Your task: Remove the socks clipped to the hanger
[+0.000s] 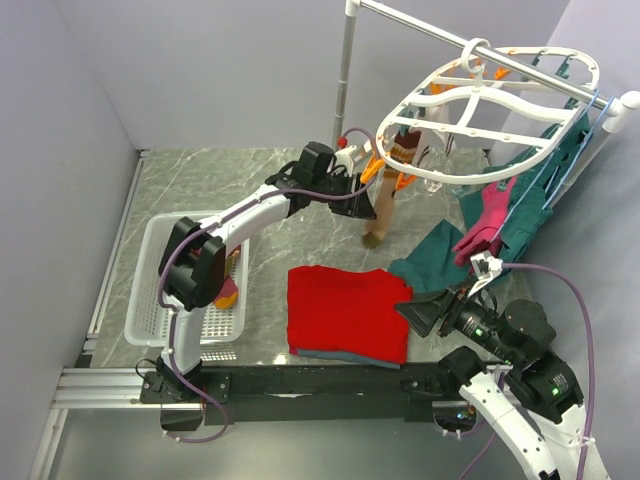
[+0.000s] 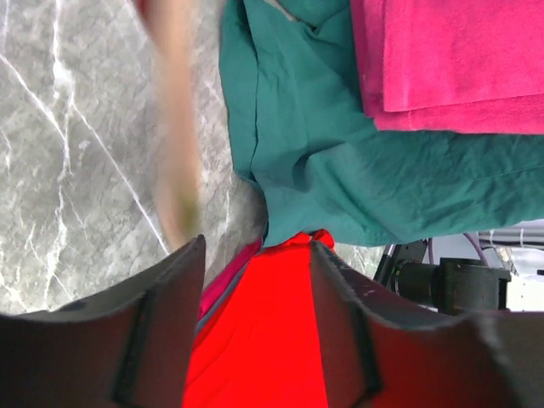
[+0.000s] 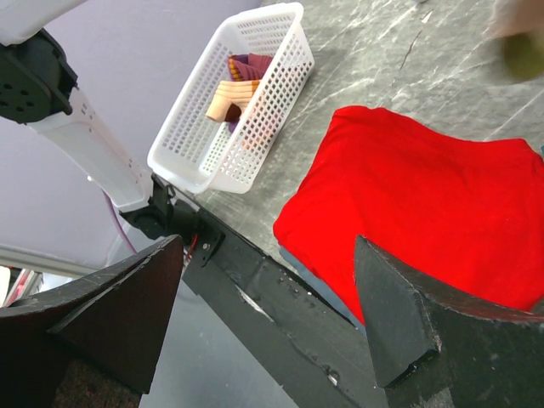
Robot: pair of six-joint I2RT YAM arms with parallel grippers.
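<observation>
**Tan sock hangs just beside the left fingers, outside their gap**

The tan sock (image 1: 383, 212) dangles from the orange pegs (image 1: 400, 180) under the near-left rim of the hanger (image 1: 480, 100), its long axis vertical and its darker toe pointing down at the bench (image 1: 250, 180). The left fingers (image 2: 161, 340) are spread and empty. In their wrist view the sock is a pale blur past one finger, not between the two. The right fingers (image 3: 399, 314), also spread around nothing, hover higher and well apart, so the left arm is nearer. The sock looks slim and limp and will probably swing if nudged.
</observation>
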